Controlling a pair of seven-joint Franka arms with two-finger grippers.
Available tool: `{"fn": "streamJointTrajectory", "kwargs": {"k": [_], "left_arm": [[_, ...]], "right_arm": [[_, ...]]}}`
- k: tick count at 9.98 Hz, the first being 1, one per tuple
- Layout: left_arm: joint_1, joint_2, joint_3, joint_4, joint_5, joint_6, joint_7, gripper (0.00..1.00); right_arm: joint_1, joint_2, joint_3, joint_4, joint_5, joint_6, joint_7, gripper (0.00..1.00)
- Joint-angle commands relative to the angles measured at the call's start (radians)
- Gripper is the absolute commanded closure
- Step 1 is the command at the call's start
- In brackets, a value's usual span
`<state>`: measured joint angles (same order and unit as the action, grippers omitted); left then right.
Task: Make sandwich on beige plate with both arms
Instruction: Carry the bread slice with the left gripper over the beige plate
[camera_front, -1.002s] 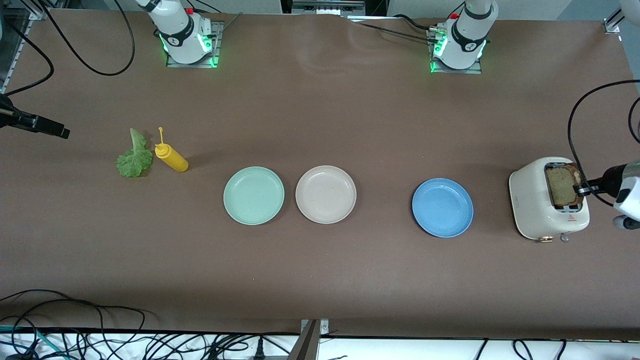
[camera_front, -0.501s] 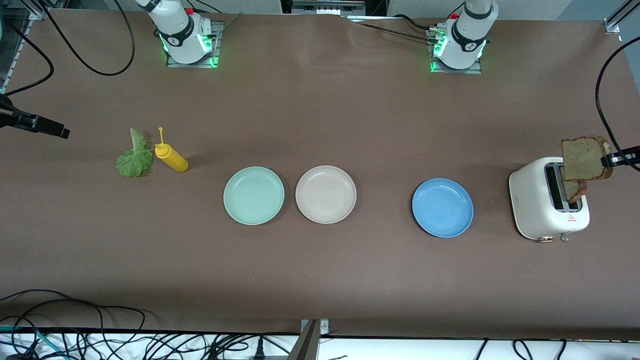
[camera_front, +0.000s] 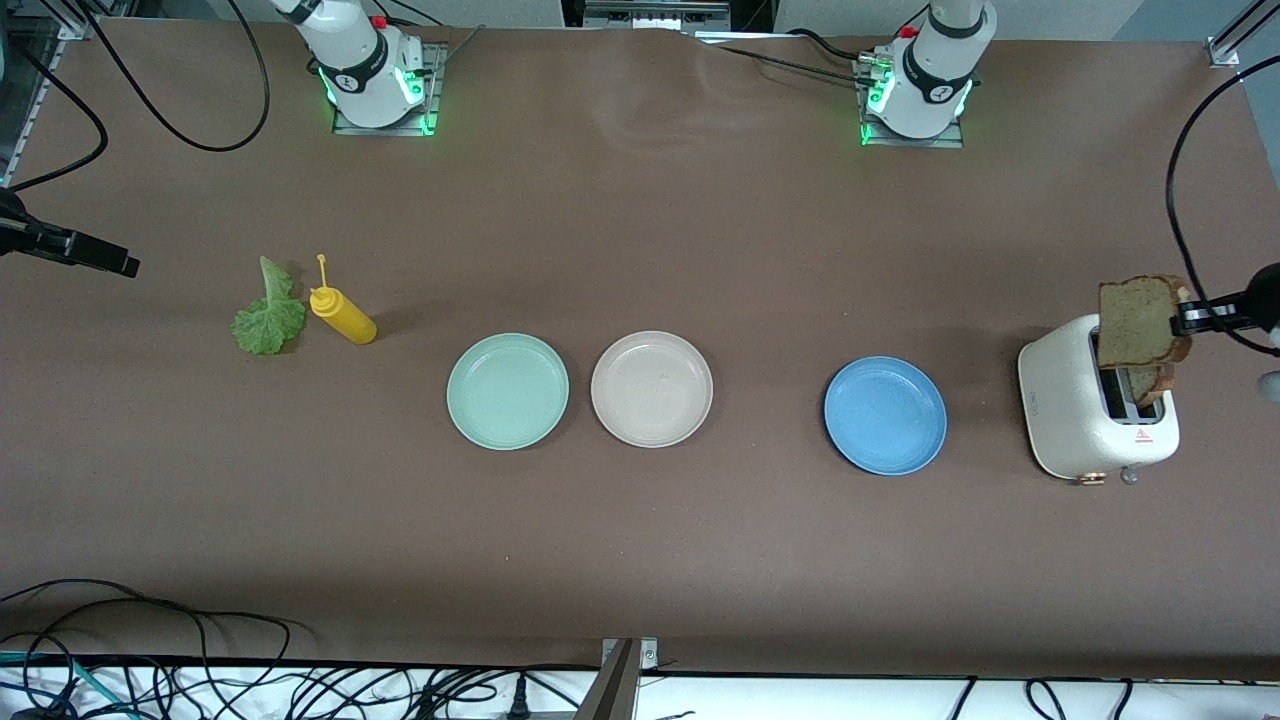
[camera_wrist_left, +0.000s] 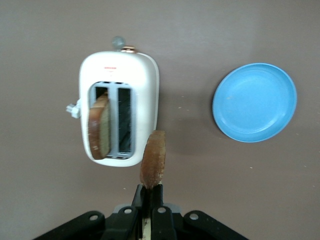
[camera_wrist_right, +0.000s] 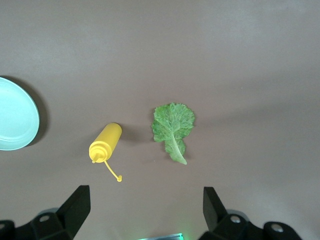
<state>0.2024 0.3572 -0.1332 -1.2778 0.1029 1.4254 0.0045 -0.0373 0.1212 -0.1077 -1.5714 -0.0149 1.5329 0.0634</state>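
Biggest worry here is the grip: the left gripper (camera_front: 1183, 318) is pinching a bread slice (camera_front: 1140, 322) by one thin edge, hanging it upright over the toaster (camera_front: 1075, 420), so a fast swing toward the plates could let the slice swivel or drop. It probably has to be tipped flat before landing too, or it'll flop off the rim. A second slice (camera_wrist_left: 99, 128) sits in the toaster's slot. The beige plate (camera_front: 651, 388) is bare, with the mint plate (camera_front: 507, 390) just beside it toward the right arm's end and the blue plate (camera_front: 885, 414) between it and the toaster, right under the carry path. The lettuce leaf (camera_front: 268, 315) and the tipped mustard bottle (camera_front: 344, 316) lie past the mint plate; the right gripper (camera_wrist_right: 145, 200) waits over them, fingers spread wide and empty
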Motion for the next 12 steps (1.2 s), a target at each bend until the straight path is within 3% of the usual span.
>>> {"fn": "streamJointTrajectory", "kwargs": {"k": [1,4,6,9,12], "left_arm": [[-0.02,0.025,-0.028,0.0,-0.04,0.06,-0.032,1.0],[-0.121,0.054,-0.026,-0.011,-0.098,0.096,-0.138,1.0],[-0.147,0.095,-0.022,-0.014,-0.252,0.148,-0.236,1.0],[-0.167,0.14,-0.02,-0.099,-0.539,0.277,-0.271,1.0],[-0.208,0.195,-0.02,-0.107,-0.69,0.293,-0.273,1.0]], "right_arm": [[-0.001,-0.015,0.0,-0.006,-0.003,-0.011,-0.004,0.0],[-0.003,-0.015,0.0,-0.006,-0.003,-0.011,-0.005,0.0],[-0.003,-0.015,0.0,-0.006,-0.003,-0.01,-0.005,0.0],[-0.003,-0.015,0.0,-0.006,-0.003,-0.008,-0.004,0.0],[-0.004,-0.015,-0.001,-0.006,-0.003,-0.013,-0.002,0.0]]}}
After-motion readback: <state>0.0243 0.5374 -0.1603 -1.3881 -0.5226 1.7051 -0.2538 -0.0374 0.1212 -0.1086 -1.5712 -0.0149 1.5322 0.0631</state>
